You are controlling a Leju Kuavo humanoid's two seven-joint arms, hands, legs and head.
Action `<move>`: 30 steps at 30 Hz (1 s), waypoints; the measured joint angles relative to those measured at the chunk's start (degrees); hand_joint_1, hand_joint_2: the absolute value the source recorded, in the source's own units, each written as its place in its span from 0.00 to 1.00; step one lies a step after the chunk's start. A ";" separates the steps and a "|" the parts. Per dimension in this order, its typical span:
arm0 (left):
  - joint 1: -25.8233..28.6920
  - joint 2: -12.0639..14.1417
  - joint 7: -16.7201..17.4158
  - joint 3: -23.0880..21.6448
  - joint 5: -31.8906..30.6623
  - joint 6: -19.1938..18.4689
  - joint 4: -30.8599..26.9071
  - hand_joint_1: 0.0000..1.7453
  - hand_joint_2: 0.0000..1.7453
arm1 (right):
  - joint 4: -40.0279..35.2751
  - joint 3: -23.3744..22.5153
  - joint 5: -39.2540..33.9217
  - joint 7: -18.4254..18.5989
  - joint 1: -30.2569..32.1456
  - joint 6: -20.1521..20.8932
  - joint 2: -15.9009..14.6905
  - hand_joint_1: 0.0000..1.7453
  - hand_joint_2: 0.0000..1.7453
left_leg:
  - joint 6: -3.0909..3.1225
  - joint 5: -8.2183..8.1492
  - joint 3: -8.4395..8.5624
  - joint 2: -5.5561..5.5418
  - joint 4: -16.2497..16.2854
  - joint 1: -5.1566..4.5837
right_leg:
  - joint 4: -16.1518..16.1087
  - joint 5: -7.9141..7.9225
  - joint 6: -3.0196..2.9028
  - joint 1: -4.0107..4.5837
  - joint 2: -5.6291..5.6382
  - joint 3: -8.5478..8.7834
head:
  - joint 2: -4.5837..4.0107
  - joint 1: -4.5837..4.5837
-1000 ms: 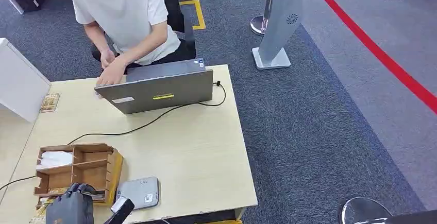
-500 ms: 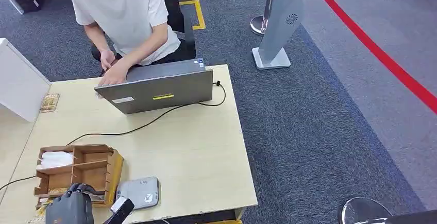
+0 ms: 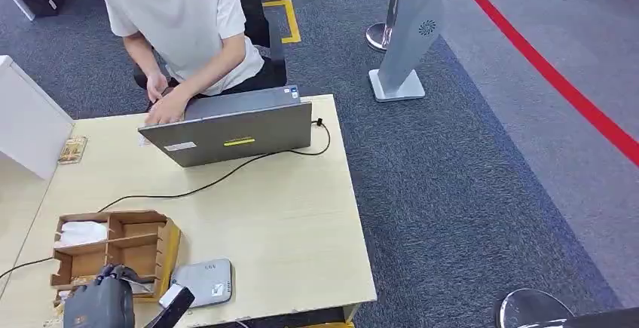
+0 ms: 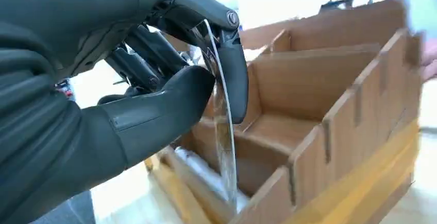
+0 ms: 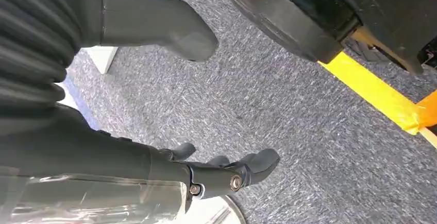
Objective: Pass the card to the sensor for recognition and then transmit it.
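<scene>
On the pale table (image 3: 286, 222), left hand (image 4: 154, 80) pinches what looks like a card (image 4: 222, 126) over the wooden box (image 3: 143, 241)

On the counter (image 3: 286, 222), a divided box (image 3: 113, 249) sits at the near left, with the card reader (image 3: 202, 283) just beside it on the right. A laptop (image 3: 230, 128) stands at the far edge, a person (image 3: 181, 26) behind it. The left hand (image 3: 99, 304) is at the box's near side, its fingers (image 4: 234, 74) pinching a card (image 4: 224, 147) standing in a compartment.

Office or reception-type space. Grey-blue carpet (image 3: 452, 192) with red floor line (image 3: 557, 79) and yellow tape markings (image 3: 290, 19). Light wood desk (image 3: 286, 230) carrying an open laptop (image 3: 233, 128) with cable; a seated person (image 3: 181, 19) typing. Freestanding grey kiosk post (image 3: 411, 34) nearby.
</scene>
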 joint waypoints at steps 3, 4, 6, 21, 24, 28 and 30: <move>-0.66 0.09 -2.56 0.90 -0.37 -1.79 -3.74 1.00 1.00 | -0.24 0.07 -0.11 -0.05 -0.04 -0.22 -0.02 0.00 1.00 | 0.01 0.01 0.00 0.00 0.00 0.00 | 0.00 0.00 0.00 0.00 -0.01 0.00 | 0.00 -0.02; -1.18 0.11 -3.50 1.38 -0.55 -2.38 -5.16 1.00 1.00 | -0.20 0.09 -0.28 -0.42 -0.03 -0.22 -0.02 0.00 1.00 | 0.02 0.02 0.00 -0.01 0.00 0.00 | 0.00 0.01 0.00 0.00 -0.03 0.01 | 0.00 0.02; -2.37 0.11 -5.99 2.60 -0.55 -3.95 -8.18 1.00 1.00 | -0.20 0.22 -0.35 -0.96 -0.03 -0.33 -0.02 0.00 1.00 | 0.01 0.03 0.01 0.00 0.01 0.00 | 0.00 0.03 -0.03 0.00 -0.02 0.01 | 0.00 0.02; -10.15 0.90 -10.95 7.41 4.68 -5.07 -17.50 1.00 1.00 | 0.18 1.57 -2.19 -3.72 -0.22 -0.11 -0.44 0.00 1.00 | -0.02 0.06 0.00 0.00 0.01 0.00 | 0.01 0.05 -0.05 0.00 -0.02 0.00 | 0.00 0.02; -11.53 1.20 -11.36 7.87 5.47 -5.13 -17.48 1.00 1.00 | 0.55 1.86 -2.16 -4.85 -0.35 0.64 -0.44 0.00 1.00 | -0.02 0.06 0.00 0.00 0.01 0.01 | 0.01 0.05 -0.05 0.01 -0.02 -0.01 | 0.00 0.02; -14.18 1.68 -12.08 9.00 5.70 -4.48 -16.26 1.00 1.00 | 4.06 1.92 -4.52 -9.09 -0.53 2.62 0.04 0.00 1.00 | -0.01 0.08 0.02 0.00 0.01 0.00 | 0.01 0.05 -0.05 0.00 -0.02 0.02 | 0.00 0.00; -14.63 1.79 -12.22 9.33 5.60 -4.11 -15.60 1.00 1.00 | 5.62 1.92 -4.59 -10.12 -0.49 3.06 0.31 0.00 1.00 | -0.01 0.09 0.02 0.00 0.01 0.00 | 0.01 0.06 -0.05 0.00 -0.01 0.01 | 0.00 0.00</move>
